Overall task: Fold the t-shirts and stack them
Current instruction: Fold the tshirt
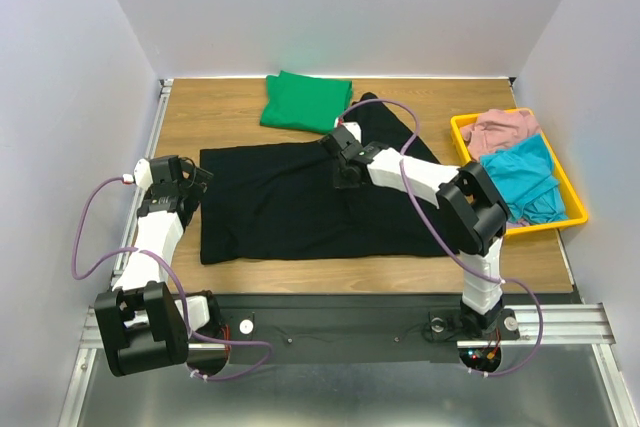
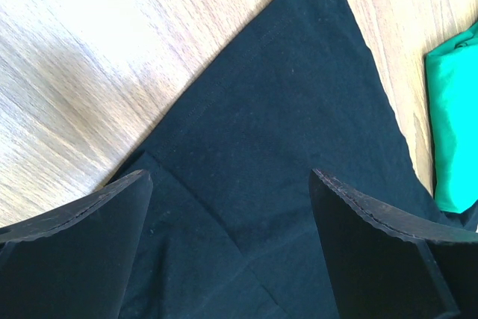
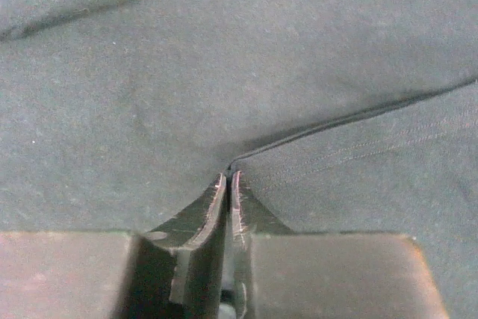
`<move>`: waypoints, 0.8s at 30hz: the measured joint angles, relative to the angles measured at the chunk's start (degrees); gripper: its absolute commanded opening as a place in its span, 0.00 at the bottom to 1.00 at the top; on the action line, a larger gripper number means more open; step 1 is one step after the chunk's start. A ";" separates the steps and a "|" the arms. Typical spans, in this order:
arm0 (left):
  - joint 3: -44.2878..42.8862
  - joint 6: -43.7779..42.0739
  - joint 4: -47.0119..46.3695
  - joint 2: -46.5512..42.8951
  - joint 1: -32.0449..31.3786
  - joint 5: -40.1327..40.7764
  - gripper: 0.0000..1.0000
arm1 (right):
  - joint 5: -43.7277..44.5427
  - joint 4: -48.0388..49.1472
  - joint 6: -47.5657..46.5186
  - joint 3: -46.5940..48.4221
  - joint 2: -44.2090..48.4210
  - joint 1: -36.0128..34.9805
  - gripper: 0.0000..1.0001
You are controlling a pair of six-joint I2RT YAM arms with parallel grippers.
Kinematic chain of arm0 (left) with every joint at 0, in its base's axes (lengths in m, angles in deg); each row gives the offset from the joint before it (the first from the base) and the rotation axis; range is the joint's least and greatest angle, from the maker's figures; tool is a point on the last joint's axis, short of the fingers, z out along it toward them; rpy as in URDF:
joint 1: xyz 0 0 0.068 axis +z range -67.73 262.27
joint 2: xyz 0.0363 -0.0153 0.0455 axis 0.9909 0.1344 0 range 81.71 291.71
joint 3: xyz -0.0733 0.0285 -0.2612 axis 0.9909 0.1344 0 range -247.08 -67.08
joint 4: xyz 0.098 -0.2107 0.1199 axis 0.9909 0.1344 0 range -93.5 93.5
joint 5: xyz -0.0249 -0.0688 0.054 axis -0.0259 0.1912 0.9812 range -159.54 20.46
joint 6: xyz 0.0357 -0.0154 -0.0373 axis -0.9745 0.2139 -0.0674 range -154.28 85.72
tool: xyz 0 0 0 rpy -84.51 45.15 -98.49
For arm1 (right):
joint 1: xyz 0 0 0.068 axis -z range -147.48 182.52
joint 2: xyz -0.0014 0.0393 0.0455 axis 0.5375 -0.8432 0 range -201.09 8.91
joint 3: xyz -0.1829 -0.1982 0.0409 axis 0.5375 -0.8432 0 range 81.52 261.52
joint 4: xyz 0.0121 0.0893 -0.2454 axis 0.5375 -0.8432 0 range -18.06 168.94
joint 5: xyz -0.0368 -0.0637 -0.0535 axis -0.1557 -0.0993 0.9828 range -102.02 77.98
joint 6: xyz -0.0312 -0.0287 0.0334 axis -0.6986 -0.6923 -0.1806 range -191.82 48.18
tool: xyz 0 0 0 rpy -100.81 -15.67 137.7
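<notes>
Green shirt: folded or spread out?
Folded. The green shirt is a compact rectangle at the far edge of the table; the black shirt beside it lies spread.

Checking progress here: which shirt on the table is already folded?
The green t-shirt, a neat square at the far edge. The black t-shirt lies spread out across the table.

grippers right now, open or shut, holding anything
left gripper: open, holding nothing
right gripper: shut on a fold of the black t-shirt

One black t-shirt, one green t-shirt, one yellow bin, two robot arms.
</notes>
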 measured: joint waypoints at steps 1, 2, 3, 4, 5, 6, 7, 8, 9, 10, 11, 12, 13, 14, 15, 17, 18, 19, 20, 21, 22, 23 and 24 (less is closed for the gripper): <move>0.00 -0.02 -0.02 0.00 0.00 0.00 0.98 | 0.04 0.07 -0.02 0.39 -0.39 -0.02 0.41; 0.00 -0.07 -0.07 0.00 0.00 0.00 0.98 | 0.26 0.15 0.28 0.70 -0.72 -0.13 0.62; 0.00 -0.09 -0.09 0.00 0.00 0.00 0.98 | 0.44 0.20 0.46 0.92 -0.90 -0.17 0.70; 0.00 -0.09 -0.11 0.00 0.00 -0.02 0.98 | 0.70 0.20 0.63 1.14 -1.09 -0.26 0.78; 0.00 -0.11 -0.11 0.00 0.00 -0.02 0.98 | 0.79 0.22 0.61 1.29 -1.11 -0.28 0.87; 0.00 -0.13 -0.11 0.00 0.00 -0.11 0.98 | 1.05 0.26 0.55 1.42 -1.11 -0.37 1.00; 0.00 -0.13 -0.11 0.00 0.00 -0.22 0.98 | 1.11 0.39 0.70 1.60 -1.11 -0.37 1.00; 0.00 -0.20 -0.11 0.00 0.00 -0.46 0.98 | 1.20 0.55 0.90 1.55 -0.90 -0.37 1.00; 0.00 -0.26 -0.11 0.00 0.00 -0.68 0.98 | 1.31 0.52 1.01 1.44 -0.61 -0.37 1.00; 0.00 -0.35 -0.11 0.00 0.00 -1.07 0.98 | 1.57 0.66 1.38 0.94 0.24 -0.37 1.00; 0.00 -0.46 -0.15 0.00 0.00 -1.33 0.98 | 1.79 0.85 1.55 0.39 0.79 -0.37 1.00; 0.00 -0.52 -0.15 0.00 0.00 -1.60 0.99 | 2.23 1.31 1.92 -1.18 2.78 -0.37 1.00; 0.00 -0.59 -0.22 0.00 0.00 -1.90 0.98 | 2.82 1.81 2.67 -3.45 5.03 -0.37 1.00; 0.00 -0.70 -0.24 0.00 0.00 -2.34 0.98 | 3.52 1.86 3.45 -6.16 8.07 -0.37 1.00; 0.00 -0.79 -0.42 -0.04 0.00 -2.69 0.98 | 4.04 1.57 4.04 -8.35 10.64 -0.37 1.00; 0.00 -0.92 -0.79 -0.11 -0.02 -3.21 0.98 | 5.40 1.36 5.66 -12.92 16.74 -0.04 1.00; 0.00 -0.98 -0.96 -0.13 0.00 -3.76 0.98 | 5.66 1.79 6.43 -15.21 19.43 0.42 1.00; 0.00 -1.07 -1.38 -0.15 -0.02 -4.46 0.98 | 5.77 1.81 7.15 -17.16 21.51 0.87 1.00; 0.00 -1.14 -1.77 -0.17 -0.02 -5.09 0.99 | 5.79 1.97 7.52 -17.94 21.99 1.09 1.00; 0.02 -1.18 -2.21 -0.17 -0.02 -5.66 0.99 | 5.81 2.32 8.11 -20.00 23.30 2.14 1.00; 0.07 -1.18 -2.64 -0.17 -0.07 -6.16 0.99 | 5.79 2.56 8.55 -21.62 23.65 3.10 1.00; 0.11 -1.16 -3.17 -0.17 -0.26 -6.58 0.99 | 5.75 3.10 8.92 -23.67 23.65 4.26 1.00; 0.11 -1.16 -3.63 -0.17 -0.39 -7.08 0.98 | 5.70 3.26 9.18 -25.42 23.50 5.33 1.00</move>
